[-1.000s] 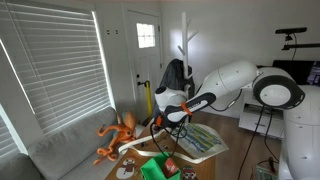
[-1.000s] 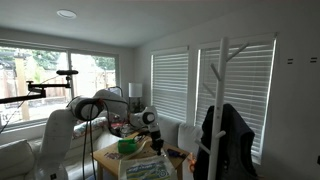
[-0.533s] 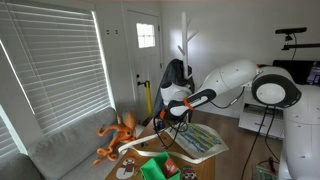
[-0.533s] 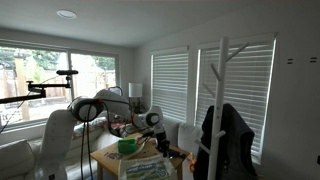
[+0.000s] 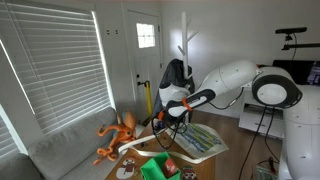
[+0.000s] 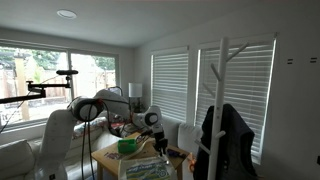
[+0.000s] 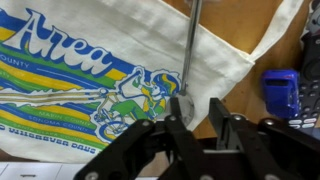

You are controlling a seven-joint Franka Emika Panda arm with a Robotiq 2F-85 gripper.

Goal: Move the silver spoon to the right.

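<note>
The silver spoon (image 7: 188, 50) lies in the wrist view with its handle running up the frame and its bowl (image 7: 181, 106) at the bottom. It rests across the edge of a white printed cloth bag (image 7: 90, 70) and the wooden table (image 7: 235, 45). My gripper (image 7: 197, 122) hangs just above the spoon's bowl. Its fingers are apart, bare table shows between them, and the bowl sits by the left finger. In both exterior views the gripper (image 5: 168, 118) (image 6: 158, 140) hovers low over the table; the spoon is too small to see there.
A blue object (image 7: 280, 92) lies on the table right of the gripper. A green box (image 5: 155, 167) (image 6: 127, 146) and the printed bag (image 5: 200, 140) share the table, and an orange plush toy sits on the sofa beside it. A white coat rack (image 6: 222, 100) stands nearby.
The gripper has shifted slightly up and sideways over the table since one second ago. In the last half second it has barely moved.
</note>
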